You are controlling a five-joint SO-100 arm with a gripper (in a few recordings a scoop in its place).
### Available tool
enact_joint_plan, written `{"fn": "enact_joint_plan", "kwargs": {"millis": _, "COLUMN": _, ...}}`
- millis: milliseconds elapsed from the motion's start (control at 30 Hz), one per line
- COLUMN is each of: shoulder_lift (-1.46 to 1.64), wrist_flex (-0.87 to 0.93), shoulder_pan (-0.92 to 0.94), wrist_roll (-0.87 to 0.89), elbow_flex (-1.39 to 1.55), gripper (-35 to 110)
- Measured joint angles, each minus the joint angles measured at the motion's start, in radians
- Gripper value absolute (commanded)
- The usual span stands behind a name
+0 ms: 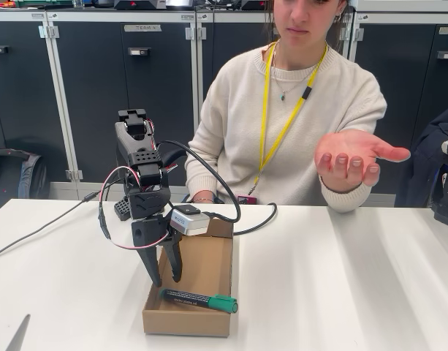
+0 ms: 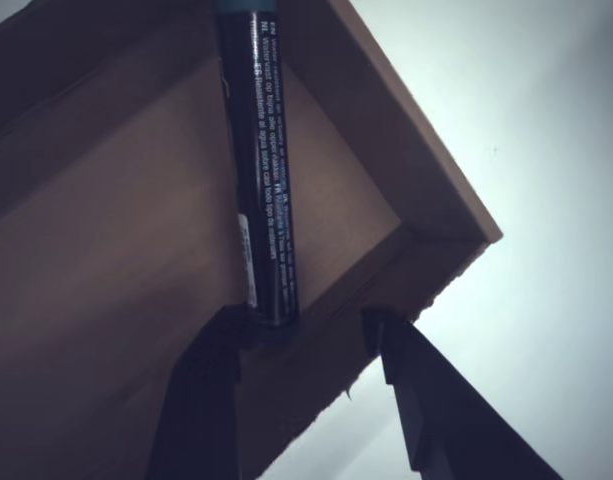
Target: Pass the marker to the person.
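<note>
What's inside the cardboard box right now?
The marker lies in the cardboard box near its front wall, green cap toward picture right in the fixed view. The open gripper reaches in over its black end. The arm covers part of the box floor.

Fixed view bright, evenly lit and sharp, soft shadows on the white bench, wrist view dim and bluish, claw fingers dark and blurred, bench glare at right

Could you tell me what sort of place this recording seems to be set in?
Probably a lab or workshop room: a white table, dark labelled storage cabinets along the back wall, and a person wearing a yellow lanyard seated behind the table.
</note>
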Motion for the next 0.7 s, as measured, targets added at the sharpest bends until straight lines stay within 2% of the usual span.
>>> {"fn": "enact_joint_plan", "kwargs": {"millis": 167, "shoulder_lift": -0.041, "wrist_flex": 0.057, "shoulder_pan": -0.009, "wrist_roll": 0.025, "elbow_flex": -0.023, "gripper": 23}}
{"fn": "enact_joint_plan", "kwargs": {"millis": 700, "shoulder_lift": -0.129, "wrist_flex": 0.067, "shoulder_pan": 0.009, "wrist_roll": 0.086, "elbow_flex": -0.126, "gripper": 23}}
